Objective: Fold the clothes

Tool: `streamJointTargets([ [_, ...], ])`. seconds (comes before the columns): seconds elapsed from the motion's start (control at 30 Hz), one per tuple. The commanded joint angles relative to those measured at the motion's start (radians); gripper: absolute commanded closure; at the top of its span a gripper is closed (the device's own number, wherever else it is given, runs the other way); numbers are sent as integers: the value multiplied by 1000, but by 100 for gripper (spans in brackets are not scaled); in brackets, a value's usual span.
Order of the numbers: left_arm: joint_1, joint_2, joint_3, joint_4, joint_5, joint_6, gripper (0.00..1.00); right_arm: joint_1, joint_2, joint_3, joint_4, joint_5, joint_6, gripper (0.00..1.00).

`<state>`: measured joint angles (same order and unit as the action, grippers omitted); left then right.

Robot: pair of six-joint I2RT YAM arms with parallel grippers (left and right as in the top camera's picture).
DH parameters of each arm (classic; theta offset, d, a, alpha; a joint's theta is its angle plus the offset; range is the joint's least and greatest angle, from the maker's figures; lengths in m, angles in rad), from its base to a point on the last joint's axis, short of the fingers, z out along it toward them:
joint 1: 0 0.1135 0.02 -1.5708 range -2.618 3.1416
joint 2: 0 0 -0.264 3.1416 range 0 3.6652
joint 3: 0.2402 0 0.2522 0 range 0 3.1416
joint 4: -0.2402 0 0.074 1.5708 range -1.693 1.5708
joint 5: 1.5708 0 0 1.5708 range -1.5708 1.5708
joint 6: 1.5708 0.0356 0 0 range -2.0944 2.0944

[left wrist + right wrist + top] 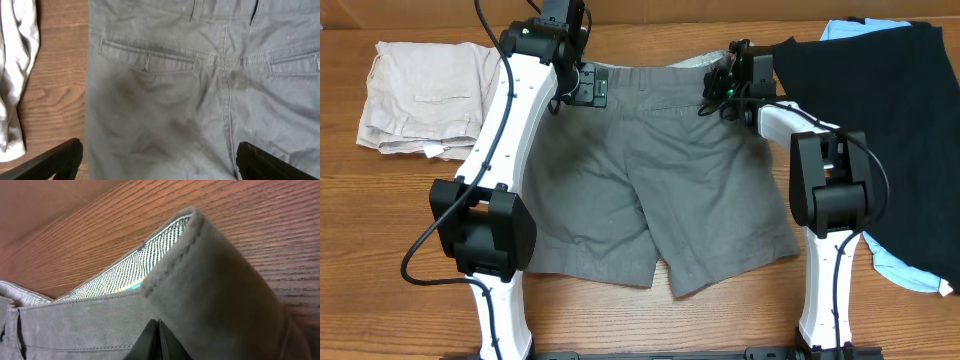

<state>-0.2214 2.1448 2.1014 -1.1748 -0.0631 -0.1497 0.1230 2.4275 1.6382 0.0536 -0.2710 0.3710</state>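
Wood-grain bench (650, 320) carries mid-grey woven shorts (660, 180) spread flat, waistband (650, 78) running left-right along the far side. Right fingers (165, 347) pinch shut on its right corner; left fingers (55, 162) hang spread apart above its left end, gripping nothing.

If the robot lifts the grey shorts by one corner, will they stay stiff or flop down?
Probably flop: the grey shorts lie in soft wrinkles, and the waistband corner by the right hand curls over itself. Likely light too, since the cloth looks thin. It looks matte, so probably not slippery.
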Motion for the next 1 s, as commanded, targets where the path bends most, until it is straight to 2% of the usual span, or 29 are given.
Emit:
streamJointTargets([
  [0.0, -1, -23, -4, 28, 1, 30, 0, -47, 56, 13, -25, 22, 6, 95],
  [0.13, 4, -23, -4, 77, 2, 99, 0, -80, 52, 134, -182, -87, -49, 93],
  [0.2, 8, -23, -4, 88, 2, 122, 0, -91, 47, 243, -337, -106, -95, 87],
  [0.27, 15, -23, -4, 91, 2, 128, 0, -94, 41, 384, -527, -109, -153, 75],
  [0.37, 25, -23, -4, 86, 2, 128, 0, -93, 36, 600, -816, -114, -218, 40],
  [0.43, 32, -23, -4, 74, 2, 134, 0, -92, 35, 742, -1016, -116, -245, 27],
  [0.5, 40, -23, -3, 52, 4, 154, 0, -90, 35, 872, -1210, -116, -249, 18],
  [0.6, 56, -23, -3, 12, 5, 173, 0, -90, 35, 1020, -1458, -116, -253, 17],
  [0.7, 65, -23, -3, -29, 13, 173, 0, -87, 35, 1085, -1596, -116, -253, 23],
  [0.87, 64, -23, -3, -105, 13, 172, 0, -74, 35, 1078, -1732, -65, -257, 28],
  [0.97, 64, -23, -3, -132, 13, 172, 0, -63, 35, 1070, -1748, 2, -253, 32],
])
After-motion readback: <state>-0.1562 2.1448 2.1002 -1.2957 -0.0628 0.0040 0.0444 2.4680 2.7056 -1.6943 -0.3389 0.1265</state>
